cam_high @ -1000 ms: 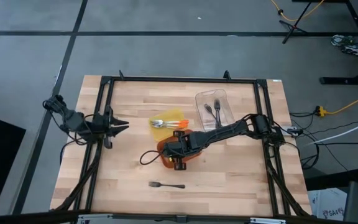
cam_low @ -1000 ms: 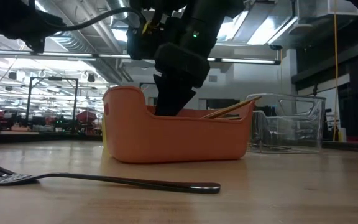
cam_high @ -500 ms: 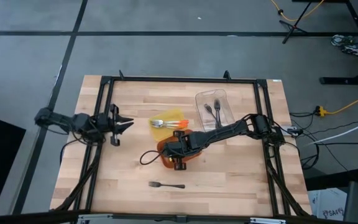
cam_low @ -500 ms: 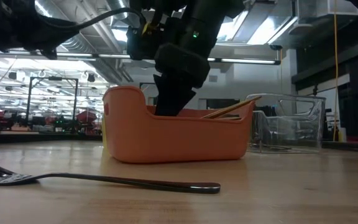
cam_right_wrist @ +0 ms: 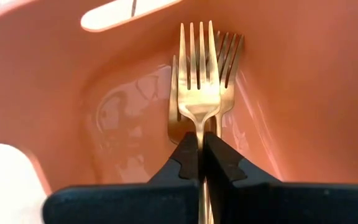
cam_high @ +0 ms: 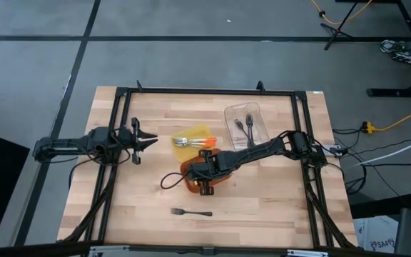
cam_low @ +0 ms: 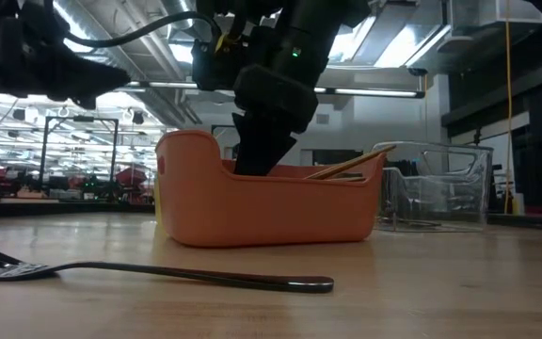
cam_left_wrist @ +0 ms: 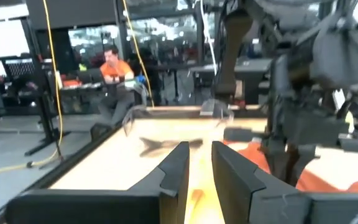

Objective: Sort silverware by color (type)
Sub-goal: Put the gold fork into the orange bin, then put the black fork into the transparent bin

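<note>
Gold tines catch the light inside the orange tray [cam_right_wrist: 61, 112] as the right jaws [cam_right_wrist: 201, 155] reach down into it, clenched on the handle of a gold fork [cam_right_wrist: 197, 87]. Its head lies over other gold forks [cam_right_wrist: 229, 56] already on the tray floor, tines toward the far wall. From overhead, the right arm stretches in from the right side of the counter [cam_high: 141, 193] to that tray near the middle.

The step in hand looks like the drop-off. Done well, it means letting go only once the fork lies low and in line with the pile, then lifting straight up so the fingers don't snag a handle or drag the tray. The low view shows gold handles [cam_low: 346, 165] poking above the tray's rim on the right, so the exit should stay clear of that side.

Elsewhere, the yellow tray [cam_high: 198, 135] just beyond holds the orange-handled pieces [cam_high: 191, 141], and the clear tray [cam_high: 228, 114] at far right holds two black forks [cam_high: 245, 128]. One black fork [cam_high: 191, 212] lies loose on the near counter, well apart from everything — likely the next pick, bound for the clear tray.

The left jaws [cam_high: 143, 138] hover open over the left side of the counter, holding nothing.
</note>
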Controlling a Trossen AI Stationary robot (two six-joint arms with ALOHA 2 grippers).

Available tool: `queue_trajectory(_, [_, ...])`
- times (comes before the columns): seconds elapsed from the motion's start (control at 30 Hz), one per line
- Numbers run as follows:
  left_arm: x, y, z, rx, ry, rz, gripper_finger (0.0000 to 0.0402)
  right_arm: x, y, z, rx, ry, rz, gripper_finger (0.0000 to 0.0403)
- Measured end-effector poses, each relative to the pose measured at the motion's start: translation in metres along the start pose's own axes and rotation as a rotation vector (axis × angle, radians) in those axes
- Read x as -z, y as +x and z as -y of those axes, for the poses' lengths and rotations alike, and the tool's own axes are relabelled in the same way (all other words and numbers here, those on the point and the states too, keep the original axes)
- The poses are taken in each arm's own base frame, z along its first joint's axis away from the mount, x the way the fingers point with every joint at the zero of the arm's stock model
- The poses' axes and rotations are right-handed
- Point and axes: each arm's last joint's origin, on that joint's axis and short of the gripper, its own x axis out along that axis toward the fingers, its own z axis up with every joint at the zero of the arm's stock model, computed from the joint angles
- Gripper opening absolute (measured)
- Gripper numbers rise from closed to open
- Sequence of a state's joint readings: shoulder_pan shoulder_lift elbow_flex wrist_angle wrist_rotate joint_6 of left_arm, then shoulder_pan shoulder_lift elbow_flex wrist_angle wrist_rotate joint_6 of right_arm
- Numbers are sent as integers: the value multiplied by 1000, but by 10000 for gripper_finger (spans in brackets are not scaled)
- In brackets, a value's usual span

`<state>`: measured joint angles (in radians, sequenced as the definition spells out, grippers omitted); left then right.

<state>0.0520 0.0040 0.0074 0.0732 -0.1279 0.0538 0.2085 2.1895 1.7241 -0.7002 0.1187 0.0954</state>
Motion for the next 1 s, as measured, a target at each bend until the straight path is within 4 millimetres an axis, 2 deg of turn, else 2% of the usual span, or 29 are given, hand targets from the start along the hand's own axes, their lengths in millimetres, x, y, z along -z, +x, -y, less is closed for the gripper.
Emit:
queue_trajectory(0.47, [5, 0, 0, 32, -39, -52, 63, 0, 0, 1, 50, 0, 7, 4])
queue_trajectory(0.8, [5, 0, 0, 32, -39, -52, 63, 0, 0, 1, 53, 0, 8, 64])
queue_trajectory(1.0, [5, 0, 0, 32, -46, -52, 63, 0, 0, 1, 53, 0, 8, 76])
